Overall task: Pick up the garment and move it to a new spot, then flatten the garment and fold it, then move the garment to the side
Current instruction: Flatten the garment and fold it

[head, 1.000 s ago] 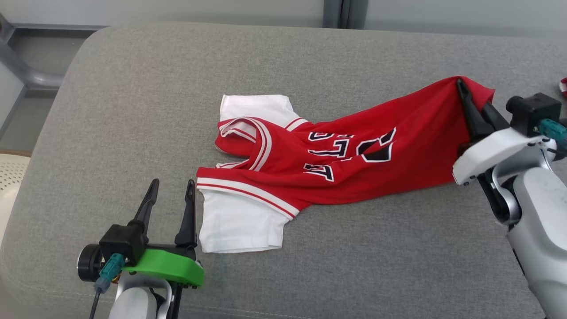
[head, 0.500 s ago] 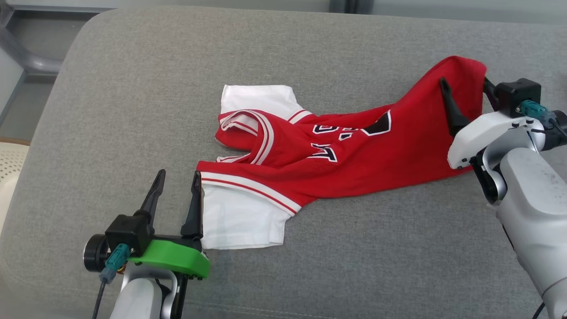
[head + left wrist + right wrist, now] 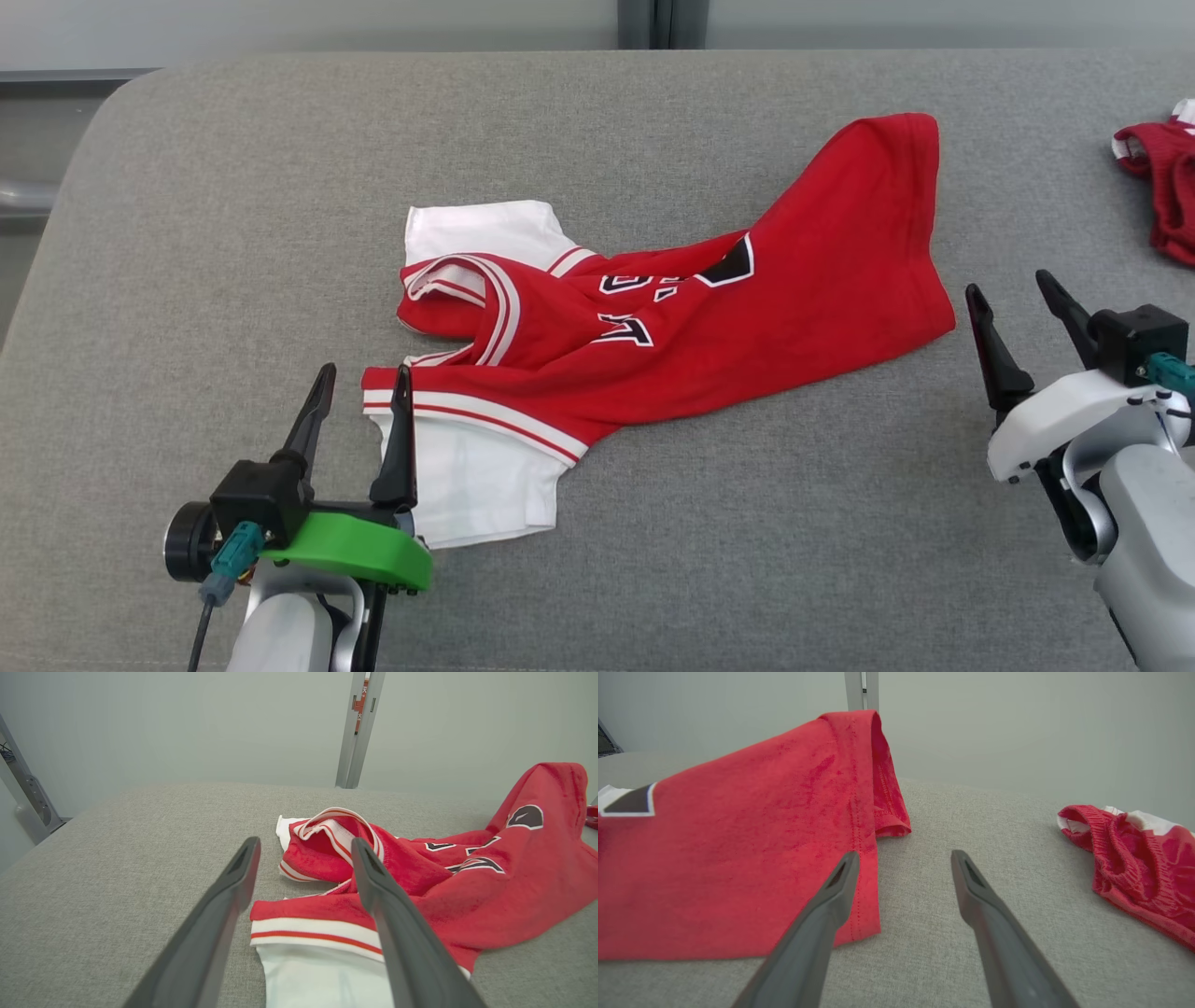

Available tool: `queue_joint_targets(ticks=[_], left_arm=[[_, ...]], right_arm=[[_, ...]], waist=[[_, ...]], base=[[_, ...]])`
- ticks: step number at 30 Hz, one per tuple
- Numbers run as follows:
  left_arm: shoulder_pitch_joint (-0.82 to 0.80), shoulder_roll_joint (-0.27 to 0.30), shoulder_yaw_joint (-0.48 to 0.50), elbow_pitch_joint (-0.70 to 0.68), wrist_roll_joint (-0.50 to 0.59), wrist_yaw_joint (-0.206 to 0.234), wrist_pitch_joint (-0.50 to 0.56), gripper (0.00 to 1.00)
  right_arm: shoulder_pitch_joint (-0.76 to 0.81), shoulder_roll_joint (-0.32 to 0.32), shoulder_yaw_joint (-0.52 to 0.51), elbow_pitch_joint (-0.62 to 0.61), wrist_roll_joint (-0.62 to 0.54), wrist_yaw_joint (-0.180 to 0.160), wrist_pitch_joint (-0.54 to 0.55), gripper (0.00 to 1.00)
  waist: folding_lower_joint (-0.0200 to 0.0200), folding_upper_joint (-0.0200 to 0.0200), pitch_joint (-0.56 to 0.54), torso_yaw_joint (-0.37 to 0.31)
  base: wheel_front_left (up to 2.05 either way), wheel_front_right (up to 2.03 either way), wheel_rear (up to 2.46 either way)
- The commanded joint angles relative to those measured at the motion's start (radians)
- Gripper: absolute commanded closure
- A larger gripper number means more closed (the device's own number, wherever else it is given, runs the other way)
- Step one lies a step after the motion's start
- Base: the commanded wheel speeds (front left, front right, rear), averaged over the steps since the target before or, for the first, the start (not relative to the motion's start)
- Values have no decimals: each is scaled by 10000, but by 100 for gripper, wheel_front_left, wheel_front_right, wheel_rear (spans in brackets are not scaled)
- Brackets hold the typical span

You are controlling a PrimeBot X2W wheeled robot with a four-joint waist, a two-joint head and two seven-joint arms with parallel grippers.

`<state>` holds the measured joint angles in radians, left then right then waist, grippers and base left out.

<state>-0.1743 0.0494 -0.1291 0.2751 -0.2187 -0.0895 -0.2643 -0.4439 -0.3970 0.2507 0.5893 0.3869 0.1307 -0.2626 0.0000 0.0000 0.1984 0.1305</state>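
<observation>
Both arms are low over the grey cushion [image 3: 233, 233], and the red garment [image 3: 747, 317] lies spread between them, flat in the middle and rumpled at the collar end.

The left gripper [image 3: 365, 371] has its 2 fingers spread wide with nothing gripped. Its right-hand finger crosses the garment's striped band [image 3: 485, 420], and the white sleeve [image 3: 476, 485] lies just beside that finger, running back toward the wrist. Whether the finger presses on the cloth, I cannot tell. The collar sits ahead of this gripper and a little to its right, and the black lettering [image 3: 635, 317] is further right again.

On the other side, the right gripper [image 3: 1008, 284] is also wide apart and empty, with bare cushion showing between the fingers. The garment's hem [image 3: 934, 243] lies just off its left finger. In the right wrist view that fingertip overlaps the hem's near corner, while the far corner ahead and to the left stands up in a soft fold. Ahead and off to this gripper's right, well apart from the garment, a second red piece [image 3: 1162, 177] lies bunched on the cushion.
</observation>
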Motion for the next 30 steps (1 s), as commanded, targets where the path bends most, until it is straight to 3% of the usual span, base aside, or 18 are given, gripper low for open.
queue_joint_targets(ticks=[1, 7, 13, 14, 15, 16, 21, 30], left_arm=[[49, 26, 46, -49, 140, -55, 10, 0], [-98, 25, 31, -120, 157, -94, 10, 0], [-255, 25, -139, -123, 83, -112, 10, 0], [-259, 26, -171, -129, 50, -90, 10, 0], [-262, 26, -179, -136, 29, -64, 10, 0], [-248, 25, -185, -137, 24, -41, 10, 0], [-22, 26, -86, -92, 33, 35, 10, 0], [390, 25, 90, -70, 30, 48, 10, 0]], right_arm=[[189, 40, 67, -84, 115, 0, -23, 0], [-121, 284, 330, 530, 208, 0, -25, 0], [-809, 499, 370, 2127, 325, 0, 5, 0], [-885, 574, 428, 2411, 409, 0, 39, 38], [-931, 593, 487, 2583, 441, 0, 34, 89], [-993, 608, 566, 2739, 515, 0, 17, 100], [-892, 581, 680, 2550, 748, 0, -22, 100], [1556, 497, -169, -431, 562, 0, -23, 100]], waist=[[0, 0, 39, 25], [0, 0, 286, 306], [0, 0, 500, 788], [0, 0, 521, 865], [0, 0, 526, 909], [0, 0, 521, 945], [0, 0, 337, 857], [0, 0, -278, 179]], base=[[0, 0, 0], [0, 0, 0], [0, 0, 0], [0, 0, 0], [0, 0, 0], [0, 0, 0], [0, 0, 0], [0, 0, 0]])
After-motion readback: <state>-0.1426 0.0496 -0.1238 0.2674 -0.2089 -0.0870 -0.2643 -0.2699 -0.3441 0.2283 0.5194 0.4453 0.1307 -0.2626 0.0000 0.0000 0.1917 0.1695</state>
